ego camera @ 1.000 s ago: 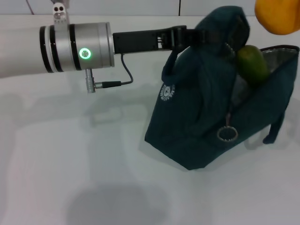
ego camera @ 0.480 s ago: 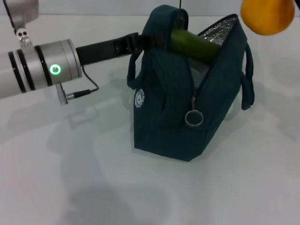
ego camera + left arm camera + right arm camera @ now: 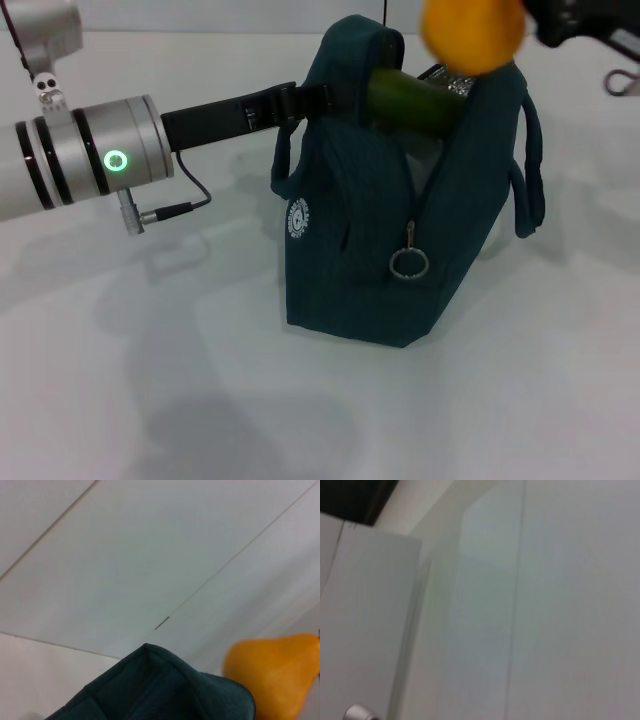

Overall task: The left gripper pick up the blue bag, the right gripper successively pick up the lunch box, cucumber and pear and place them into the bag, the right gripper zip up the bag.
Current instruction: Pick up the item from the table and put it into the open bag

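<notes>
The blue bag [image 3: 365, 240] stands upright on the white table with its top open and its zipper ring [image 3: 408, 263] hanging at the front. My left gripper [image 3: 303, 100] reaches in from the left and is shut on the bag's near rim by the handle. The cucumber [image 3: 408, 98] lies slanted in the opening. Just above the opening hangs the orange pear [image 3: 472, 35], with my right gripper [image 3: 530, 24] shut on it from the upper right. The left wrist view shows the bag's top edge and the pear [image 3: 274, 675] beside it. The lunch box is out of view.
A bare white table [image 3: 180, 380] spreads in front of and to the left of the bag. A black cable [image 3: 185, 195] droops under the left wrist. A thin loop [image 3: 622, 80] shows at the right edge. The right wrist view shows mostly white panels.
The bag has swung left and now stands upright with the cucumber lying across its opening. The pear has moved left to just above the opening, and the right gripper has come into view.
</notes>
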Robot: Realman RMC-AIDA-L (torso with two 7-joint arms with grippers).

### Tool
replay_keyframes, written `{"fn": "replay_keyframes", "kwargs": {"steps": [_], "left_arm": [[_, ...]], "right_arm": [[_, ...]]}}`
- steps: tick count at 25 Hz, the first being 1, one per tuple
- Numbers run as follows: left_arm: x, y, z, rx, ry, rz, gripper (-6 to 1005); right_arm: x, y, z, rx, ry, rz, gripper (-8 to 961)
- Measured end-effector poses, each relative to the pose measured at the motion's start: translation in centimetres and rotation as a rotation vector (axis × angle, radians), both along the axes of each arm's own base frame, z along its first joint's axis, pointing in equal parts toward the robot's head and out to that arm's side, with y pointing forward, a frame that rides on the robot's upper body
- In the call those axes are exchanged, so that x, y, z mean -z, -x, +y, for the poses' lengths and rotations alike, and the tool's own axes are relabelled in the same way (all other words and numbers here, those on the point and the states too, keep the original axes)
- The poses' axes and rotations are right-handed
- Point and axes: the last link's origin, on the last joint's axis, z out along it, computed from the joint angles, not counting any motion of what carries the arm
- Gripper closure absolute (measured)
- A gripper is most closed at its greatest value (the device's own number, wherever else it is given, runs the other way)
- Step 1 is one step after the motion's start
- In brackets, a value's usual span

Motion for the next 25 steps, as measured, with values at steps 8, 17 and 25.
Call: {"fn": "replay_keyframes", "kwargs": {"steps": [8, 17, 25], "left_arm": [[-0.2, -0.6, 0.0, 0.021, -0.010, -0.023, 944], [-0.3, -0.6, 0.0, 0.025, -0.020, -0.032, 944], [-0.3, -0.4, 0.0, 0.023, -0.023, -0.030, 944]], "right_arm": [[2.5, 1.1, -0.3, -0.029, 0.070, -0.051, 922], [3.5, 0.2, -0.8, 0.000, 0.115, -0.065, 920], [4.2, -0.8, -0.6, 0.062, 0.129, -0.086, 919]]}}
